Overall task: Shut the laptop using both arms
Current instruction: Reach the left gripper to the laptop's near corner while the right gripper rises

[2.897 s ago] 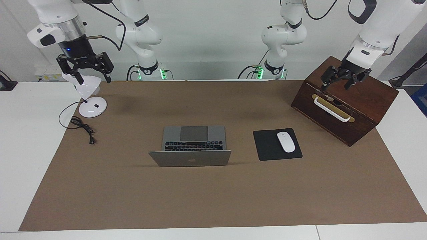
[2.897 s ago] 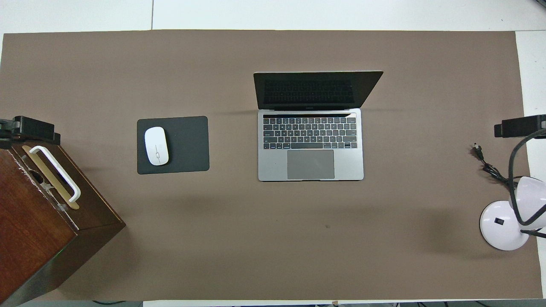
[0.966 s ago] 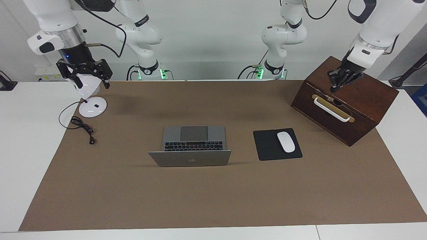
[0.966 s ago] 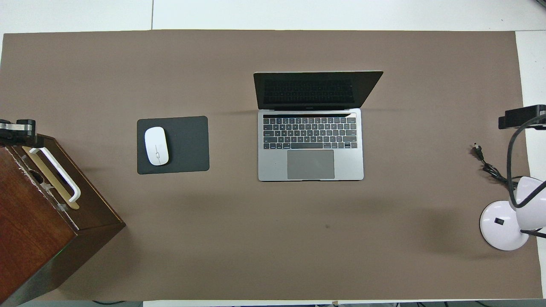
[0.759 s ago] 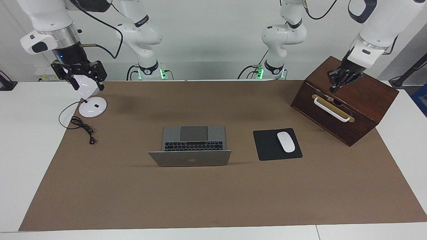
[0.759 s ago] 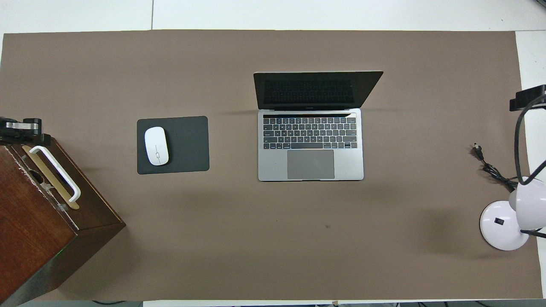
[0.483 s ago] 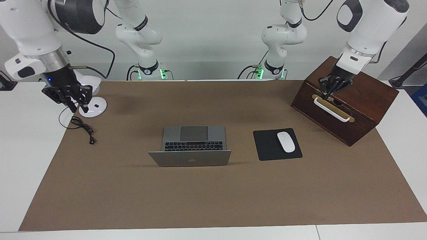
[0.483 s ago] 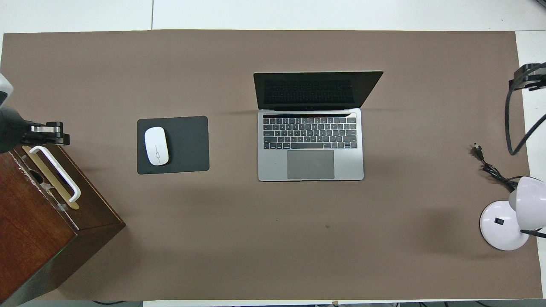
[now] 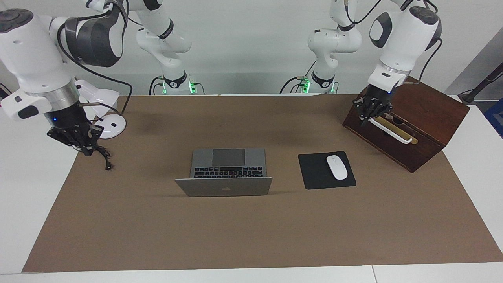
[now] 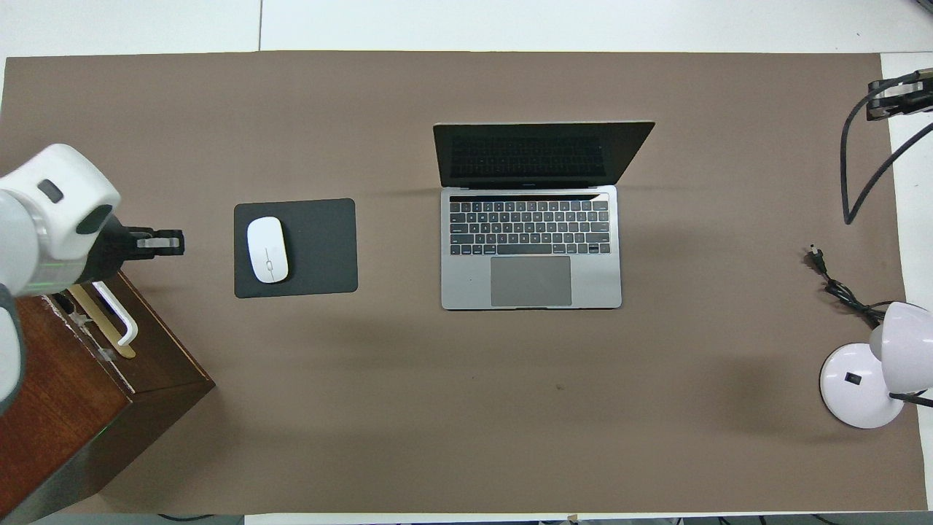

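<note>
The silver-grey laptop stands open in the middle of the brown mat, its lid upright and its dark screen toward the robots. My left gripper is shut on nothing and hangs over the drawer front of the wooden box, well away from the laptop. At the right arm's end of the table, my right gripper is also shut and empty, high over the black cable at the mat's edge. Neither gripper touches the laptop.
A dark wooden box with a white handle stands at the left arm's end. A white mouse lies on a black mouse pad beside the laptop. A white desk lamp and its cable are at the right arm's end.
Both arms have come down, the right swinging away from the robots and the left toward the middle. The right gripper has shut on nothing while dropping from the lamp to the cable. The left gripper slid off the box top.
</note>
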You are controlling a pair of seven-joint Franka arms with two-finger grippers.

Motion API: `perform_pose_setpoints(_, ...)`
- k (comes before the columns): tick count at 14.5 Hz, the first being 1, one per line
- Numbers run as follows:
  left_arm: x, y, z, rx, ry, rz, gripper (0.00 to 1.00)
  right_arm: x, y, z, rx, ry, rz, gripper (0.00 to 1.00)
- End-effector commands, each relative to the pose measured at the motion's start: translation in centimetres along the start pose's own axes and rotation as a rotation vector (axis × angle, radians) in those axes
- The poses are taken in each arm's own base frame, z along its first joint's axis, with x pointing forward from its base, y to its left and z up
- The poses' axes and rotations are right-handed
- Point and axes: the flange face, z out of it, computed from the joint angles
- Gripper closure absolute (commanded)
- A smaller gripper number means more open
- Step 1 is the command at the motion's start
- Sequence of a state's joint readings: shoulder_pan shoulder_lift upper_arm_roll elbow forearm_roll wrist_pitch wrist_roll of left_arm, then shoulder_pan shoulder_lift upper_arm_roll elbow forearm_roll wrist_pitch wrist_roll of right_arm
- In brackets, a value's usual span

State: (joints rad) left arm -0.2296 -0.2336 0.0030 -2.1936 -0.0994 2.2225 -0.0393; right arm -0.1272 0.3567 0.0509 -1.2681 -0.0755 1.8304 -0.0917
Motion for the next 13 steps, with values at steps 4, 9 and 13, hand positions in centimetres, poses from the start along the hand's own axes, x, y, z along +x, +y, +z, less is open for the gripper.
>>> perform_pose_setpoints(4,-4.8,6.6,5.9,-0.111,0.153,0.021,1.0,5.9,0.0,5.4,-0.003,0.064,0.037,1.0)
perform_pose_setpoints(9,-6.9,14.6,12.0,-0.175,0.26,0.036,1.0,7.4,-8.6,8.3,0.036,0.092,0.167,1.0)
perform_pose_setpoints(13,-8.1,18.4,15.3,-0.21,0.319,0.067,1.0,7.1,-14.1,7.9,0.081,0.075,0.31,1.0)
